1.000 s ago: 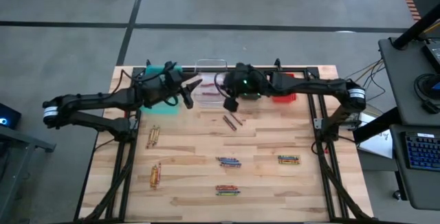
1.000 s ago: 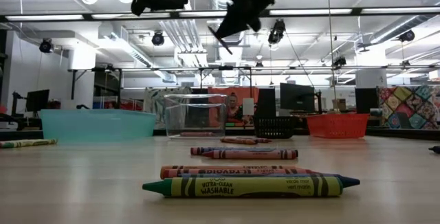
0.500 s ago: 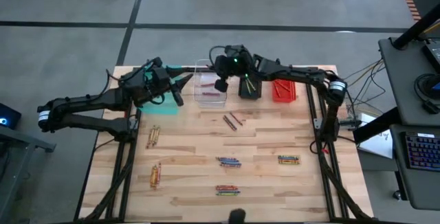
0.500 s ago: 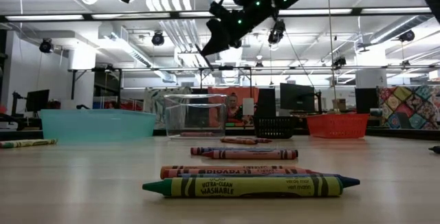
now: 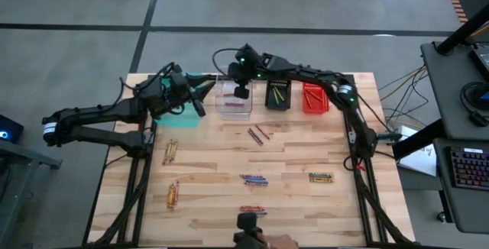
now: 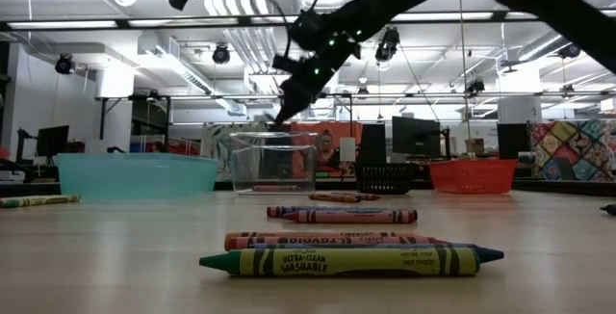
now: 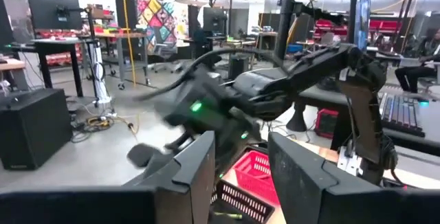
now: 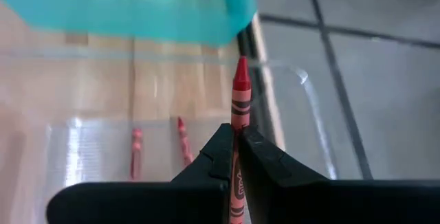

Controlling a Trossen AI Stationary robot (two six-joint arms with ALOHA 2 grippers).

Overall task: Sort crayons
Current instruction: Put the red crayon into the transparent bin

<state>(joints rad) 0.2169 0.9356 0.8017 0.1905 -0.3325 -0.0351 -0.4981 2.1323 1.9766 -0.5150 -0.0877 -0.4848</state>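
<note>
From above, the right gripper (image 5: 241,92) reaches over the clear bin (image 5: 234,105) at the far edge of the surface (image 5: 206,169), while the left gripper (image 5: 205,90) hovers just beside the teal bin (image 5: 177,111). Loose crayons (image 5: 254,179) lie in small groups across the middle and near side of the surface; the black bin (image 5: 277,96) and red bin (image 5: 315,98) sit further right along the far edge.

From table height, the right gripper (image 6: 284,112) hangs just above the clear bin (image 6: 273,162).

Past the left wrist, its fingers (image 7: 199,172) stand partly apart, holding nothing.

Past the right wrist, the fingers (image 8: 221,157) are pinched shut on a red crayon (image 8: 238,104) over the clear bin (image 8: 172,145), where two red ones already lie.
</note>
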